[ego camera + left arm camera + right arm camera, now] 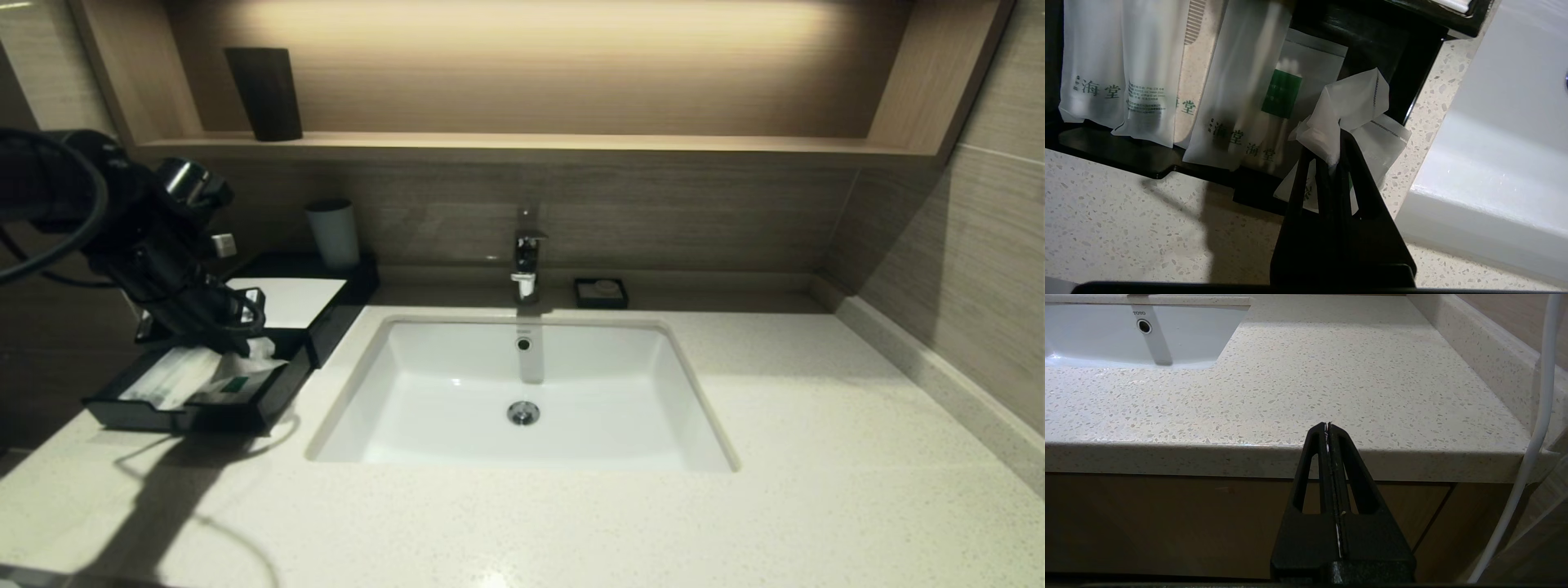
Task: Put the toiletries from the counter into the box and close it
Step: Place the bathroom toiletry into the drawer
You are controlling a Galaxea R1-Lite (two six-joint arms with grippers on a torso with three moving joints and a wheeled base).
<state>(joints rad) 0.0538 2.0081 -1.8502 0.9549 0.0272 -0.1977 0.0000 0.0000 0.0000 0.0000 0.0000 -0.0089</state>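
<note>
Across the lower two thirds of the head view: cream speckled counter (816, 457) with a white sunken basin (522, 392) at centre. At left centre, glossy black box (314, 331) with white top panel, its drawer (269, 396) pulled out toward the front edge. Inside the drawer, side by side, several pale translucent packets (1147, 81) with green lettering, long and slim. Above the drawer's basin-side corner, left gripper (1331, 151) clenched on a flat square packet (1355, 102), crumpled where pinched, green label partly hidden, hanging over the drawer's edge, not yet lying flat with the rest. At the bottom centre of the right wrist view, right gripper (1328, 426) pressed shut on nothing, parked in front of the counter edge, above its surface.

By judgement, well along: no loose packet visible elsewhere on the counter. Left to do: release of this last packet into the drawer, then drawer pushed shut.
</note>
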